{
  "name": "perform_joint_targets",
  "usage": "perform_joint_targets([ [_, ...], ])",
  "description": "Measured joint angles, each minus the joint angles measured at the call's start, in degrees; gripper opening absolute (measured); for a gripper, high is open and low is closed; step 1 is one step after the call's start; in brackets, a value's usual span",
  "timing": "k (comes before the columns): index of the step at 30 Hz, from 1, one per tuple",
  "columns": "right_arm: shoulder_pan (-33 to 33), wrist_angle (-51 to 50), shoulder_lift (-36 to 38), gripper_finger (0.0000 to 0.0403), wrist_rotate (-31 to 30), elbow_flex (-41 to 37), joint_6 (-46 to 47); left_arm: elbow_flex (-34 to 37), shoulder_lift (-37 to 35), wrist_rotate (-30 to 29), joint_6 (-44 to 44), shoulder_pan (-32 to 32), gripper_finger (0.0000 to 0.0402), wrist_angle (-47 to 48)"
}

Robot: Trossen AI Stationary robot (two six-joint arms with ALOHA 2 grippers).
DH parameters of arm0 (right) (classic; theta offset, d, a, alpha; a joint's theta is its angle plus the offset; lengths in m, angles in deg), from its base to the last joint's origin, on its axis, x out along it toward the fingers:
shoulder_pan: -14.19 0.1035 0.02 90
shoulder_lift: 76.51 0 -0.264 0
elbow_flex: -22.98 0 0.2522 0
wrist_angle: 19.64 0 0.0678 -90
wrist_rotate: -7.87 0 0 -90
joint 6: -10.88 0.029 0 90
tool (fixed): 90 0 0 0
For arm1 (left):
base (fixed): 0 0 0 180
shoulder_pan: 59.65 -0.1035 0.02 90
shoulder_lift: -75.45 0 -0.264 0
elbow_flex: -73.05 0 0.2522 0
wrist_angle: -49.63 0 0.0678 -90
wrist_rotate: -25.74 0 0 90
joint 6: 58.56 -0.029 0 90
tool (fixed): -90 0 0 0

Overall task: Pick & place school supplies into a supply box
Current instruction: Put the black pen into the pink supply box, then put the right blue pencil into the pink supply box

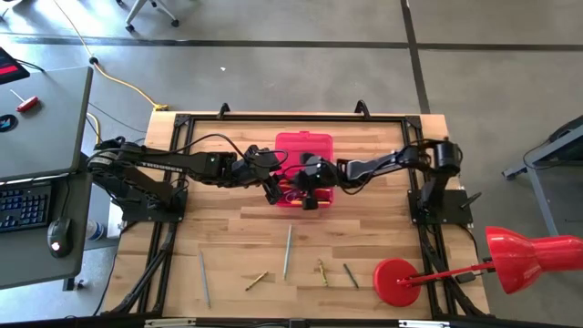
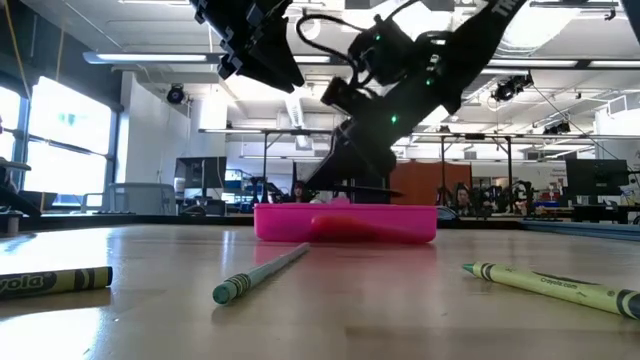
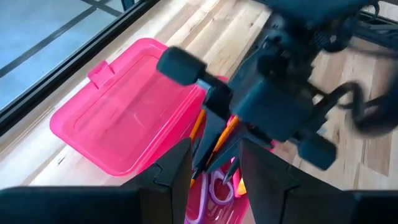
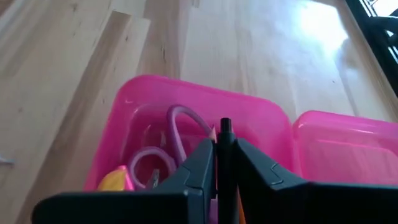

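Crayons (image 2: 555, 282) and a pencil (image 2: 262, 273) lie loose on the table (image 1: 364, 237). Right pincer (image 4: 225, 163) grasps a dark pen (image 4: 225, 134) over the pink box (image 4: 186, 106), scissors (image 4: 163, 149) inside; risk: pen tips out over the rim. Left pincer (image 3: 214, 163) hangs released alongside

Both arms (image 1: 173, 164) are showing black, boxy jointed housings, with thin black cables (image 1: 205, 141) looping along them. In the low view, small green lights (image 2: 392, 120) are glowing on one dark wrist. The wrist-view fingers (image 4: 196, 168) are appearing as matte black, flat, angular blocks.
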Motion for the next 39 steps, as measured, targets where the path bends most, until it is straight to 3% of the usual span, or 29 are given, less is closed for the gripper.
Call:
perform_joint_targets([
  [7,0.0,0.9,-2.2,0.0064,-3.3,0.0,-4.2,0.0,0.0,0.0,0.0,0.0,0.0166,0.3],
  [13,0.1,2.9,-1.4,0.0079,-2.1,0.0,-3.7,0.0,0.0,0.0,0.0,0.0,0.0166,0.5],
  [15,0.7,3.2,-1.0,0.0082,0.9,0.0,-1.9,0.0,0.0,0.0,0.0,0.0,0.0166,0.5],
  [24,10.4,2.7,-0.6,0.0079,27.9,0.1,-2.4,0.0,0.0,2.4,0.0,0.0,0.0166,0.2],
  [33,19.8,18.9,-7.6,0.0079,27.9,0.2,-8.0,0.0,0.0,5.9,0.0,0.0,0.0166,-3.4],
  [39,19.3,18.0,-16.0,0.0078,31.4,5.9,-5.0,0.0,0.0,9.4,-1.0,0.0,0.0166,-4.7],
])
